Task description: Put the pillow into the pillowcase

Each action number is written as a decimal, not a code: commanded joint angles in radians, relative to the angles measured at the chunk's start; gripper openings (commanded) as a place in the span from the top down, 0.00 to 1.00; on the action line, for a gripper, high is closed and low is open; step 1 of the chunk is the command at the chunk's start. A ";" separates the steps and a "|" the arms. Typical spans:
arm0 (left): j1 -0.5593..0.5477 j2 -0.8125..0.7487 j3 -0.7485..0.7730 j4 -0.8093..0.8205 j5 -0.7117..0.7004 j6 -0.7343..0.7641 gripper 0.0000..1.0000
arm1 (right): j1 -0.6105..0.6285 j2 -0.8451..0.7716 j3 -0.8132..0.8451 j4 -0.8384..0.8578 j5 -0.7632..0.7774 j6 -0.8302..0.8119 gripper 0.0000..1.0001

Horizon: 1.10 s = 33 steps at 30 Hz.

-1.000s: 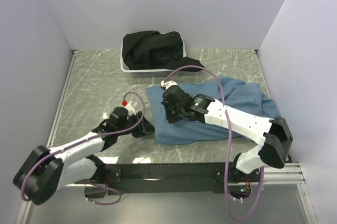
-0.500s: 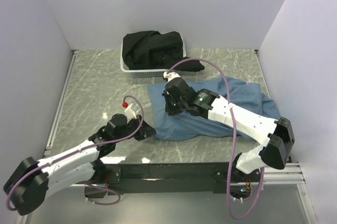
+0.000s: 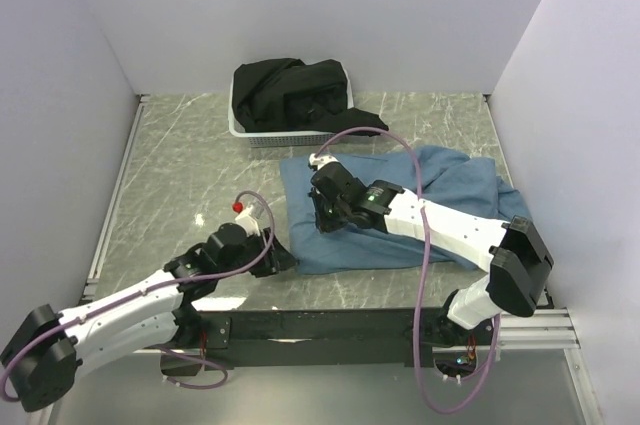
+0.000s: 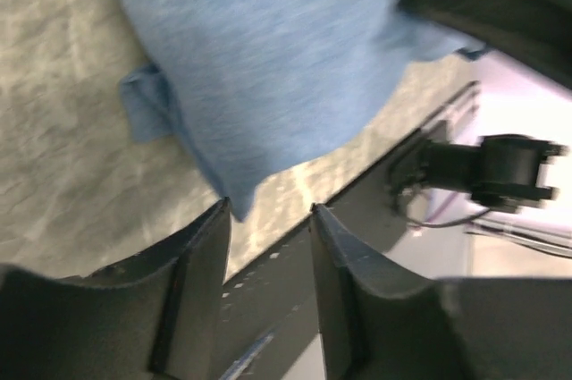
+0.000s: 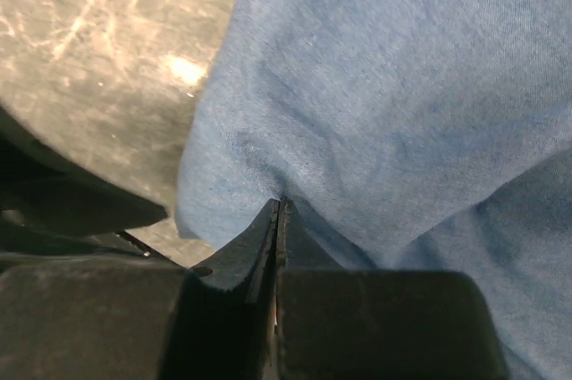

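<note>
Over the last second the left arm has drawn back toward the near edge of the table (image 3: 190,165), and the right gripper (image 3: 325,217) has come slightly nearer after reaching farther back. The pillowcase (image 3: 440,195) lies spread across the right half of the table. The right gripper holds its left part above the table, jaws closed on a pinch of the blue fabric. The left gripper (image 4: 268,212) stands partly open, holding nothing, with the pillowcase's near-left corner just at its fingertips.
</note>
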 commanded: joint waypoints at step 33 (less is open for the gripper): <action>0.194 0.056 0.503 -0.606 0.041 0.246 0.99 | 0.184 0.073 -0.103 0.098 0.076 0.090 1.00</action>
